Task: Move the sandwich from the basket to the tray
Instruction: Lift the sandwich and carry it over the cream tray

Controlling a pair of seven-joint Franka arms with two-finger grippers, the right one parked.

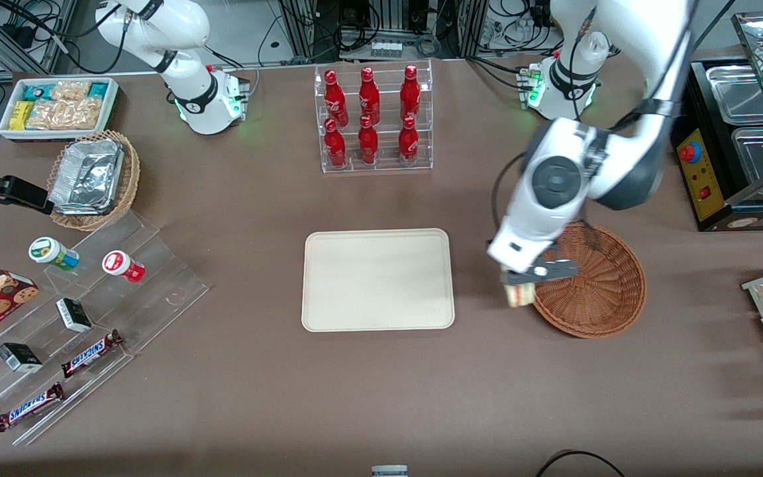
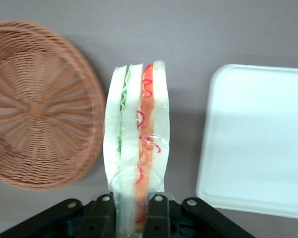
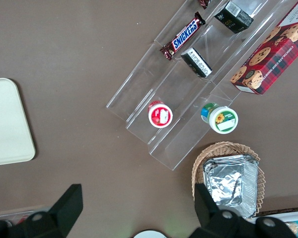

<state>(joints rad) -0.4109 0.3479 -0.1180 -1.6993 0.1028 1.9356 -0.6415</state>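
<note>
The wrapped sandwich (image 2: pixel 137 134) hangs in the air with my gripper (image 2: pixel 134 210) shut on its upper end; red, white and green filling shows along its edge. In the front view the sandwich (image 1: pixel 518 293) is over bare table between the reddish-brown wicker basket (image 1: pixel 597 285) and the cream tray (image 1: pixel 377 279), close to the basket's rim, held by the gripper (image 1: pixel 528 273). The wrist view shows the basket (image 2: pixel 39 106) with nothing in it, and the tray (image 2: pixel 258 139) beside the sandwich.
A clear rack of red bottles (image 1: pixel 373 118) stands farther from the front camera than the tray. Stepped acrylic shelves with snack bars and cups (image 1: pixel 77 318) and a tan basket of foil containers (image 1: pixel 93 179) lie toward the parked arm's end. A food warmer (image 1: pixel 746 146) stands at the working arm's end.
</note>
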